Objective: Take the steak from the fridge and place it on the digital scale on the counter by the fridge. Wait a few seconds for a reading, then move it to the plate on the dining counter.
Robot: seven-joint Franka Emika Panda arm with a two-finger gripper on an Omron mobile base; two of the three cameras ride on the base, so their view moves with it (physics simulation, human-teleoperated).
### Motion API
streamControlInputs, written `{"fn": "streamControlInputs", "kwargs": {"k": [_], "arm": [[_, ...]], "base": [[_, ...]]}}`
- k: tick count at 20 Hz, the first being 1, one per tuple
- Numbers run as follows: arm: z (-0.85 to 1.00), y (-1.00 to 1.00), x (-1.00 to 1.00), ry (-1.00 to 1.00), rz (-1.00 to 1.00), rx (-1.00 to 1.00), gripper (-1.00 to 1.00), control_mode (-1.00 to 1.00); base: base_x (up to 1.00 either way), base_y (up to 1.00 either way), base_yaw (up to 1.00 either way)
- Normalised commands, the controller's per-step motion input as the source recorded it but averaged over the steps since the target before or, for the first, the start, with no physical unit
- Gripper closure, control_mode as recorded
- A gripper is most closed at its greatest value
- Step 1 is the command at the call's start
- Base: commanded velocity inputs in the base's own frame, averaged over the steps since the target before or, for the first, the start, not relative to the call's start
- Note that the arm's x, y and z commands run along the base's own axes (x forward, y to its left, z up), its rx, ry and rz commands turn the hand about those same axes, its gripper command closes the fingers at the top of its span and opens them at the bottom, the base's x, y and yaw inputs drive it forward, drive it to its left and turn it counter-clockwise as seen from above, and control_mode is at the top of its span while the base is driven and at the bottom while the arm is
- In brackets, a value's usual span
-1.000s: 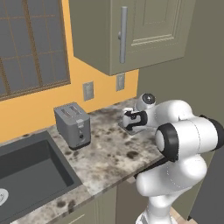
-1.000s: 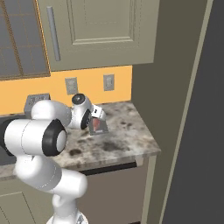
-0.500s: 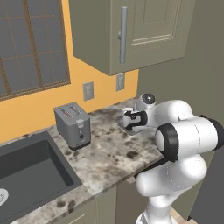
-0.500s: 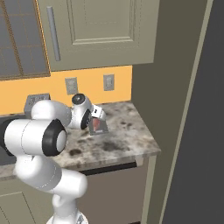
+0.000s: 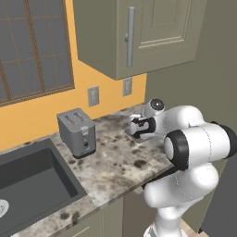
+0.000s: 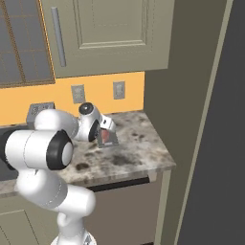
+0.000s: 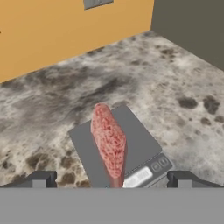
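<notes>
1. Apparently nothing has shifted in the left base view over the last second: the arm holds the same pose, with the tool (image 5: 137,129) poised low over the far end of the counter (image 5: 111,162), well to the right of the toaster (image 5: 77,132). The sink (image 5: 32,185) lies further left still.

2. Likewise in the right base view, the tool (image 6: 106,136) hangs just above the scale (image 6: 109,140) exactly as before, and a sliver of red, the steak (image 6: 104,137), shows beneath it. The fridge (image 6: 215,143) stands well to the right of the tool.

3. Seen from the hand view, the steak (image 7: 109,144) rests on the scale (image 7: 135,144), directly ahead of the tool and between its fingertips (image 7: 41,179), which stand spread wide on either side without touching it. The tool is released and empty.

4. Judging from this stillness, the weighing pause is under way: the steak is delivered to the scale, and the move to the plate remains.
</notes>
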Motion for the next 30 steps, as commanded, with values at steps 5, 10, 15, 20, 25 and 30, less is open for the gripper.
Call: {"fn": "streamControlInputs", "kwargs": {"k": [5, 10, 15, 20, 25, 30], "arm": [[-0.24, 0.0, 0.11, 0.04, 0.0, 0.0, -1.0, -1.0], [-0.21, 0.0, 0.14, 0.02, 0.0, 0.0, -1.0, -1.0], [-0.23, 0.0, 0.11, 0.0, 0.0, 0.0, -1.0, -1.0], [-0.21, 0.0, 0.06, 0.0, 0.0, 0.0, -1.0, -1.0], [-0.27, 0.0, 0.02, 0.0, 0.0, 0.0, -1.0, -1.0], [-0.23, 0.0, 0.12, 0.0, 0.0, 0.0, -1.0, -1.0]], "base": [[0.0, 0.0, 0.0], [0.0, 0.0, 0.0], [0.0, 0.0, 0.0], [0.0, 0.0, 0.0], [0.0, 0.0, 0.0], [0.0, 0.0, 0.0]]}}
